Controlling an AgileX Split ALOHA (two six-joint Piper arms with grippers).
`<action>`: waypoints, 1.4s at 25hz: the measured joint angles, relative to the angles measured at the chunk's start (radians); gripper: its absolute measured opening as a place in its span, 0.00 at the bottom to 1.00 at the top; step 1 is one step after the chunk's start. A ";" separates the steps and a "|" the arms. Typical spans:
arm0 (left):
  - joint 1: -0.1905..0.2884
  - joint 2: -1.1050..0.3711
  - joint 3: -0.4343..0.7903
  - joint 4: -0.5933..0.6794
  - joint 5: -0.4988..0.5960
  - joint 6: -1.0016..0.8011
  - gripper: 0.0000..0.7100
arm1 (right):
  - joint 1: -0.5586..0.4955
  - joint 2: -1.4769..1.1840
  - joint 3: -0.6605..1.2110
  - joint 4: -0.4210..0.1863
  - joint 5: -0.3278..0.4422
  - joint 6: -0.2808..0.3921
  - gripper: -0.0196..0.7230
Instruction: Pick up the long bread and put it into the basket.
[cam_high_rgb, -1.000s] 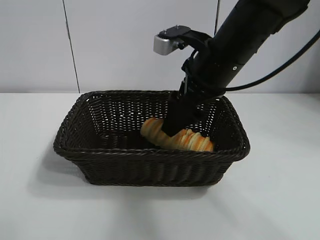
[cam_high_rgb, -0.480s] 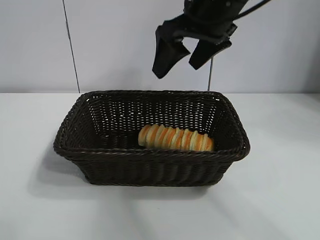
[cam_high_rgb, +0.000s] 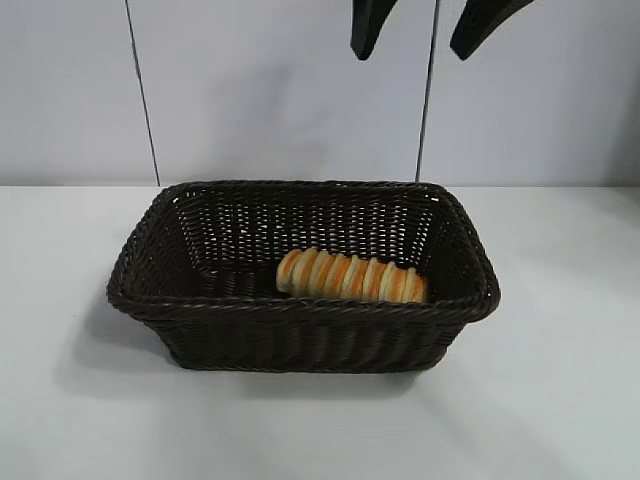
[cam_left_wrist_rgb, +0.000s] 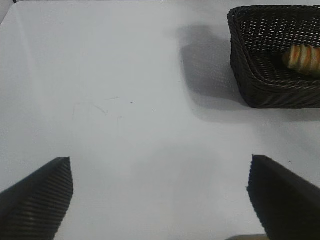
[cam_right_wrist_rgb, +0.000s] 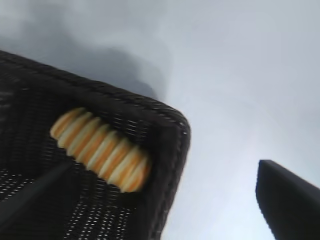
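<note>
My right gripper (cam_high_rgb: 425, 25) hangs high above the basket (cam_high_rgb: 300, 335), its two fingers (cam_high_rgb: 368, 25) spread wide and holding nothing. The long bread (cam_high_rgb: 350, 277) lies on the basket floor, against the near wall toward the right end, well below my fingertips and apart from them. My left gripper (cam_left_wrist_rgb: 160, 197) is also wide open and empty, over the bare table (cam_left_wrist_rgb: 125, 100), with the basket well apart from it.
</note>
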 joint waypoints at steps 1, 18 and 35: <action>0.000 0.000 0.000 0.000 0.000 0.000 0.97 | -0.025 0.000 0.000 -0.001 0.000 0.000 0.96; 0.000 0.000 0.000 0.000 0.000 0.000 0.97 | -0.501 0.000 0.000 -0.025 0.001 -0.040 0.96; 0.000 0.000 0.000 0.000 0.000 0.000 0.97 | -0.565 -0.352 0.000 -0.034 0.020 -0.078 0.96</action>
